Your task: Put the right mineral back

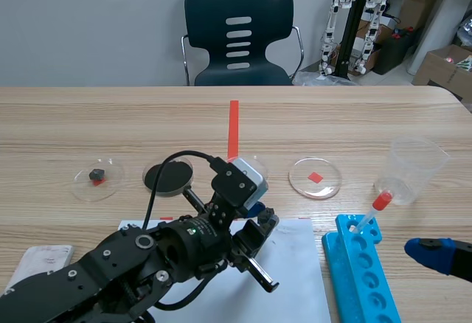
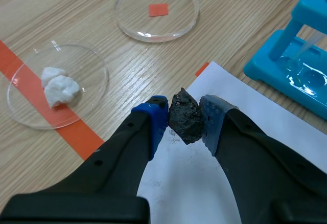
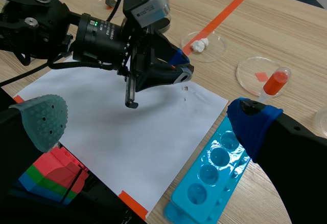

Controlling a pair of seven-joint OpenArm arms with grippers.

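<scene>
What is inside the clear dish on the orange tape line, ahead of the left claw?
White mineral lumps lie inside the dish, close together. The tape line shows through its clear bottom; the part beneath the lumps is covered.

Scene camera faces across table (image 1: 110, 116); close wrist cameras share the paper (image 3: 127, 147).

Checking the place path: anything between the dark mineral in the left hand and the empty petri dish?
Nothing visible. The left hand is shut on the dark mineral; only bare table lies between it and the empty dish. The white-mineral dish sits aside.
</scene>
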